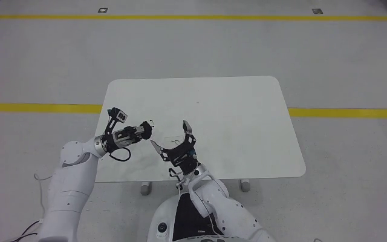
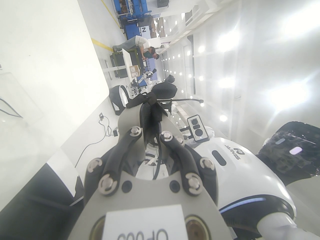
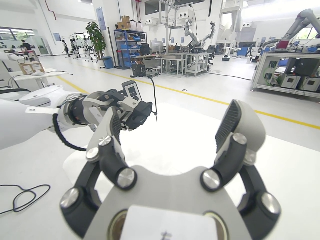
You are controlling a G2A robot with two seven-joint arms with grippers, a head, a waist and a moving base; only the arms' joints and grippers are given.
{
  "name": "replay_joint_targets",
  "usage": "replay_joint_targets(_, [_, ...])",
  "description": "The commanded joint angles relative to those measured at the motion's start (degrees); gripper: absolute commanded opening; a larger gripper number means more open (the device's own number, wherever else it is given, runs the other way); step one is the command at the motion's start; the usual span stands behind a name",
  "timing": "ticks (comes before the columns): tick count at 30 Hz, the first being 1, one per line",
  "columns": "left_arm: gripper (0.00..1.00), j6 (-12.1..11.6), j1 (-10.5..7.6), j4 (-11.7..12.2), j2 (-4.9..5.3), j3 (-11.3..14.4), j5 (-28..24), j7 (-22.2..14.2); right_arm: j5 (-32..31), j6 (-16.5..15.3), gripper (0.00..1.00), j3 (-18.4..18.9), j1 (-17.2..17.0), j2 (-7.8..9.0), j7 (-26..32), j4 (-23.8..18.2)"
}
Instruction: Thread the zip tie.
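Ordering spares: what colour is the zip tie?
The zip tie is black; right wrist view shows it best.

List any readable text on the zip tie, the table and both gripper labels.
Zip tie: no print visible.
Table: no print visible.
Left label, on the left gripper: upside-down characters cut by the picture's edge, not readable whole.
Right label, on the right gripper: one mark, cut off, unreadable.
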Motion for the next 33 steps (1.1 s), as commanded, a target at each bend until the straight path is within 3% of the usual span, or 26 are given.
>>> replay_joint_targets(1, [0.00,0.00,0.00,0.00,0.00,0.00,0.00,0.00,0.00,0.00,1.00,0.00,0.00,0.00,0.00,0.00])
replay_joint_targets(2, [0.00,0.00,0.00,0.00,0.00,0.00,0.00,0.00,0.00,0.04,1.00,0.06,0.07,0.04,0.16,0.15])
replay_joint_targets(5, [0.00,0.00,0.00,0.00,0.00,0.00,0.00,0.00,0.00,3.25,1.00,-2.25,5.12,1.98,1.02,3.70])
replay_joint_targets(8, [0.00,0.00,0.00,0.00,0.00,0.00,0.00,0.00,0.00,7.29,1.00,-7.04,10.97,5.31,-0.85,7.01])
replay_joint_targets(9, [0.00,0.00,0.00,0.00,0.00,0.00,0.00,0.00,0.00,9.76,1.00,-10.59,14.51,7.02,-0.92,9.19])
replay_joint_targets(13, [0.00,0.00,0.00,0.00,0.00,0.00,0.00,0.00,0.00,9.92,1.00,-19.70,23.86,11.94,0.58,11.17])
replay_joint_targets(16, [0.00,0.00,0.00,0.00,0.00,0.00,0.00,0.00,0.00,9.92,1.00,-23.69,26.55,14.56,-0.48,9.18])
replay_joint_targets(30, [0.00,0.00,0.00,0.00,0.00,0.00,0.00,0.00,0.00,9.92,1.00,-23.69,26.55,14.56,-0.48,9.18])
replay_joint_targets(32, [0.00,1.59,0.31,-0.73,-0.08,0.25,-1.54,1.83,0.00,9.92,1.00,-23.69,26.55,14.56,-0.48,9.18])
replay_joint_targets(33, [0.00,3.48,0.56,-1.02,-0.01,0.11,-2.77,2.48,0.00,9.73,1.00,-23.22,26.13,14.60,-0.55,9.20])
